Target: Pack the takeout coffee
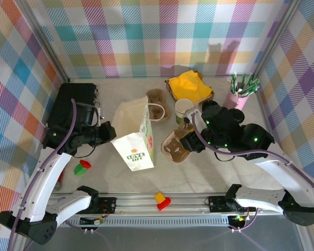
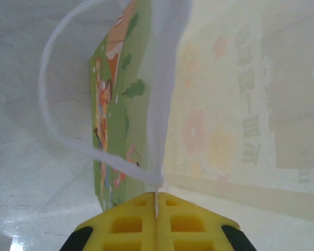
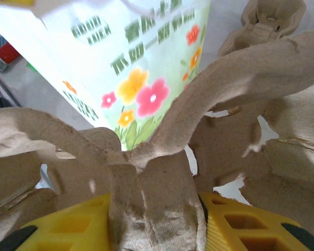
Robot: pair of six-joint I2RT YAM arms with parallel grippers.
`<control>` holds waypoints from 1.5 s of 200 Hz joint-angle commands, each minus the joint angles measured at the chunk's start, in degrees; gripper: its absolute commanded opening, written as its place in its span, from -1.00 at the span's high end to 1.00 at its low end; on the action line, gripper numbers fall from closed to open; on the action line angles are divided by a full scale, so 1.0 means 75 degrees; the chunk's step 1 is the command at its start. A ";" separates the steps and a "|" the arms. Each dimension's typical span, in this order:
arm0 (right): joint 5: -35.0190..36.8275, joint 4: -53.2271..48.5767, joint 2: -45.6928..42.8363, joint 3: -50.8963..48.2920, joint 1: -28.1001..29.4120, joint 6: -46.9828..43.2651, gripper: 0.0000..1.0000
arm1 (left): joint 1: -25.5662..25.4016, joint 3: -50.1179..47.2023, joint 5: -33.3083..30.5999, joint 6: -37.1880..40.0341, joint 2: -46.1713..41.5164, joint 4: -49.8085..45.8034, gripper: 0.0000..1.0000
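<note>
A white paper bag [image 1: 138, 144] with a flower print stands open at the table's middle. My left gripper [image 1: 109, 132] is shut on the bag's left rim; in the left wrist view the yellow fingers [image 2: 131, 222] pinch the thin paper edge [image 2: 158, 180] beside a white handle loop [image 2: 57, 136]. My right gripper [image 1: 192, 137] is shut on the centre ridge [image 3: 157, 198] of a brown pulp cup carrier [image 1: 175, 147], which sits just right of the bag [image 3: 136, 63]. The takeout coffee stands just behind that carrier.
A second pulp carrier [image 1: 157, 97] and the open cream-white coffee cup [image 1: 183, 110] stand behind the bag. Yellow napkins [image 1: 188, 83] lie at the back, with a pink cup of straws [image 1: 239, 95] at the back right. A black box [image 1: 76, 97] stands far left. Small blocks [image 1: 82, 167] [image 1: 162, 200] lie near the front.
</note>
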 commanded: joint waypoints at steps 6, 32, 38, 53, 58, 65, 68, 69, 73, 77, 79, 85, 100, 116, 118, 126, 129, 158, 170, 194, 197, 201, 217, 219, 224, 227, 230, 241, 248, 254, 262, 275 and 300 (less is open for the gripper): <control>0.0005 -0.0334 -0.0065 0.0603 0.0035 -0.0107 0.17 | -0.0680 -0.0022 0.0168 0.0245 -0.0025 0.0363 1.00; -0.0022 -0.0455 0.0050 0.0982 0.0035 -0.0186 0.17 | -0.1420 0.0082 -0.0123 0.0337 0.0224 0.0542 1.00; -0.0001 -0.0474 0.0076 0.1045 0.0035 -0.0221 0.17 | -0.1565 0.0117 -0.0195 0.0387 0.0304 0.0577 1.00; 0.0066 -0.0511 0.0185 0.1180 0.0035 -0.0254 0.16 | -0.1892 0.0223 -0.0290 0.0560 0.0515 0.0638 1.00; 0.0068 -0.0537 0.0234 0.1242 0.0034 -0.0269 0.16 | -0.1980 0.0251 -0.0319 0.0626 0.0590 0.0666 1.00; 0.0073 -0.0572 0.0326 0.1319 0.0035 -0.0281 0.16 | -0.2093 0.0268 -0.0344 0.0705 0.0688 0.0718 1.00; 0.0067 -0.0598 0.0361 0.1366 0.0035 -0.0281 0.16 | -0.2134 0.0276 -0.0346 0.0738 0.0735 0.0738 1.00; 0.0072 -0.0601 0.0378 0.1384 0.0035 -0.0281 0.17 | -0.2149 0.0282 -0.0352 0.0749 0.0749 0.0742 1.00; 0.0062 -0.0613 0.0431 0.1437 0.0035 -0.0296 0.16 | -0.2211 0.0297 -0.0384 0.0791 0.0807 0.0766 1.00; 0.0055 -0.0640 0.0489 0.1487 0.0035 -0.0298 0.17 | -0.2269 0.0320 -0.0408 0.0836 0.0885 0.0774 1.00; 0.0049 -0.0651 0.0519 0.1509 0.0035 -0.0294 0.17 | -0.2288 0.0323 -0.0424 0.0856 0.0910 0.0771 1.00; 0.0023 -0.0673 0.0607 0.1591 0.0035 -0.0305 0.16 | -0.2375 0.0368 -0.0460 0.0902 0.1018 0.0780 1.00; 0.0008 -0.0722 0.0797 0.1767 0.0029 -0.0311 0.16 | -0.2562 0.0469 -0.0588 0.1027 0.1224 0.0848 1.00; -0.0029 -0.0755 0.1004 0.1936 0.0024 -0.0272 0.16 | -0.2655 0.0483 -0.0612 0.1122 0.1362 0.1022 1.00; -0.0060 -0.0756 0.1034 0.1963 0.0024 -0.0270 0.16 | -0.2648 0.0481 -0.0598 0.1138 0.1378 0.1055 1.00; -0.0164 -0.0767 0.1146 0.2075 0.0012 -0.0244 0.16 | -0.2655 0.0488 -0.0570 0.1211 0.1449 0.1136 0.98; -0.0222 -0.0765 0.1181 0.2096 0.0012 -0.0226 0.16 | -0.2654 0.0501 -0.0570 0.1233 0.1468 0.1150 0.94; -0.0801 -0.0708 0.1579 0.2353 -0.0023 -0.0082 0.15 | -0.2657 0.0777 -0.0624 0.1355 0.1580 0.1139 0.55; -0.1070 -0.0649 0.1709 0.2375 -0.0055 -0.0046 0.15 | -0.2657 0.0802 -0.0680 0.1382 0.1510 0.1168 0.43; -0.1910 -0.0456 0.1843 0.2236 -0.0204 -0.0220 0.15 | -0.2656 0.0857 -0.0769 0.1426 0.1384 0.1094 0.29; -0.1984 -0.0423 0.1848 0.2218 -0.0248 -0.0225 0.15 | -0.2657 0.0862 -0.0758 0.1431 0.1365 0.1077 0.28; -0.2089 -0.0400 0.1869 0.2211 -0.0303 -0.0214 0.15 | -0.2655 0.0863 -0.0760 0.1440 0.1344 0.1055 0.27; -0.2502 -0.0305 0.1942 0.2255 -0.0472 -0.0210 0.15 | -0.2647 0.0800 -0.0732 0.1468 0.1176 0.1090 0.20; -0.2539 -0.0286 0.1951 0.2257 -0.0493 -0.0210 0.15 | -0.2646 0.0789 -0.0730 0.1465 0.1147 0.1102 0.19; -0.2631 -0.0245 0.1965 0.2259 -0.0530 -0.0202 0.15 | -0.2642 0.0756 -0.0722 0.1469 0.1086 0.1139 0.17; -0.2691 -0.0216 0.1975 0.2251 -0.0547 -0.0200 0.15 | -0.2645 0.0743 -0.0728 0.1454 0.1053 0.1166 0.16; -0.2748 -0.0173 0.1978 0.2247 -0.0578 -0.0200 0.16 | -0.2639 0.0732 -0.0733 0.1453 0.1020 0.1178 0.15; -0.2950 -0.0079 0.2006 0.2211 -0.0648 -0.0180 0.16 | -0.2631 0.0711 -0.0768 0.1455 0.0946 0.1205 0.13; -0.3071 -0.0019 0.2034 0.2193 -0.0678 -0.0166 0.16 | -0.2631 0.0711 -0.0819 0.1448 0.0932 0.1206 0.13; -0.3171 0.0021 0.2057 0.2179 -0.0691 -0.0154 0.16 | -0.2619 0.0729 -0.0849 0.1457 0.0924 0.1188 0.13; -0.3335 0.0106 0.2071 0.2127 -0.0719 -0.0156 0.16 | -0.2609 0.0755 -0.0862 0.1458 0.0937 0.1158 0.13; -0.3609 0.0278 0.2072 0.1972 -0.0764 -0.0158 0.16 | -0.2555 0.0781 -0.0841 0.1511 0.0941 0.1188 0.13; -0.4007 0.0571 0.2060 0.1670 -0.0808 -0.0094 0.17 | -0.2334 0.0651 -0.0614 0.1559 0.0828 0.1495 0.17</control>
